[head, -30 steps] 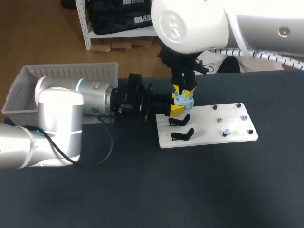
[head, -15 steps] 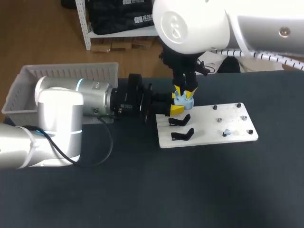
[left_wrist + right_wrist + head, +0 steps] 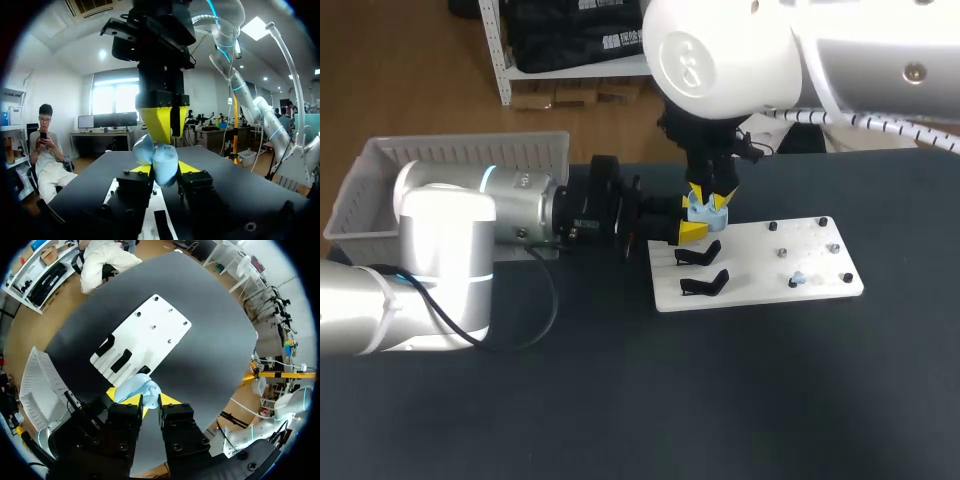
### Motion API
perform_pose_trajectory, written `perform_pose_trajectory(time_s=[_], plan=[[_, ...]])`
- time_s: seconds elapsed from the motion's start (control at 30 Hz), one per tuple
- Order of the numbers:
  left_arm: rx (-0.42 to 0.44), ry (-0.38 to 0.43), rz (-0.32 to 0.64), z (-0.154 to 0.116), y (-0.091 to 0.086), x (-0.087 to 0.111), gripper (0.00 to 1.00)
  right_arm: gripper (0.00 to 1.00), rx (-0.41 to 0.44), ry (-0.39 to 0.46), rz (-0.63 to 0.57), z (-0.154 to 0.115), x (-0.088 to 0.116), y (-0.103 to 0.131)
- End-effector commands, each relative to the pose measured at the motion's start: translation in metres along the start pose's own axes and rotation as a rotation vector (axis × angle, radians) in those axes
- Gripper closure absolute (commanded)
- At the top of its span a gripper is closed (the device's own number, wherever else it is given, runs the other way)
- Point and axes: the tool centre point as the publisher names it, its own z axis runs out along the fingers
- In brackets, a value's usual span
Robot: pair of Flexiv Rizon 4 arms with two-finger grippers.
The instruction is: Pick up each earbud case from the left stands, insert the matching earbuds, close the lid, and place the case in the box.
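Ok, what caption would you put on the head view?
Left gripper holds a blue case, right gripper just above it.

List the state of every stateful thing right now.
earbud case: held in the air, lid looks open.
left gripper: shut on the earbud case.
right gripper: at the earbud case's top, grip unclear.
black stands: both empty.
earbud: lying on the white board.
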Motion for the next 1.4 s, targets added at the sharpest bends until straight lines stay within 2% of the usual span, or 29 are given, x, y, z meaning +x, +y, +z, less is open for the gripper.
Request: perform_pose_trajectory(time_s=[0.03, 0.53, 0.57, 0.6, 0.63, 0.7, 0.83, 1.03, 1.2, 1.23, 1.3, 1.37, 1.4], plan=[[-0.005, -0.003, 0.003, 0.0, 0.0, 0.001, 1.0, 1.0, 0.005, -0.004, 0.003, 0.0, 0.001, 0.0], [-0.005, -0.003, 0.003, 0.0, 0.0, 0.001, 1.0, 1.0, 0.013, 0.004, 0.006, 0.006, 0.003, 0.001], [-0.005, -0.003, 0.003, 0.0, 0.0, 0.001, 1.0, 0.98, 0.012, 0.005, 0.007, 0.006, 0.003, 0.0], [-0.005, -0.003, 0.003, 0.0, 0.0, 0.001, 1.0, 0.87, 0.011, 0.005, 0.008, 0.006, 0.004, 0.0], [-0.005, -0.003, 0.003, 0.0, 0.0, 0.001, 1.0, 0.68, 0.006, 0.002, 0.011, 0.005, 0.004, -0.001], [-0.005, -0.003, 0.003, 0.0, 0.0, 0.001, 1.0, 0.56, 0.0, 0.004, 0.015, 0.004, 0.004, -0.003], [-0.005, -0.003, 0.003, 0.0, 0.0, 0.001, 1.0, 0.55, -0.027, 0.002, 0.027, -0.002, 0.008, -0.012], [-0.005, -0.003, 0.003, 0.0, 0.0, 0.001, 1.0, 0.55, -0.157, 0.013, 0.023, -0.017, 0.007, -0.037], [-0.005, -0.003, 0.003, 0.0, 0.0, 0.001, 1.0, 0.56, -0.302, -0.015, -0.052, -0.016, -0.006, -0.067], [-0.005, -0.003, 0.003, 0.0, 0.0, 0.001, 1.0, 0.56, -0.334, -0.044, -0.102, -0.014, -0.009, -0.075], [-0.005, -0.003, 0.003, 0.0, 0.0, 0.001, 1.0, 0.52, -0.351, -0.065, -0.126, -0.012, -0.013, -0.085], [-0.005, -0.003, 0.003, 0.0, 0.0, 0.001, 1.0, 0.39, -0.382, -0.086, -0.19, -0.011, -0.017, -0.096], [-0.005, -0.003, 0.003, 0.0, 0.0, 0.001, 1.0, 0.4, -0.395, -0.09, -0.225, -0.009, -0.019, -0.102]])
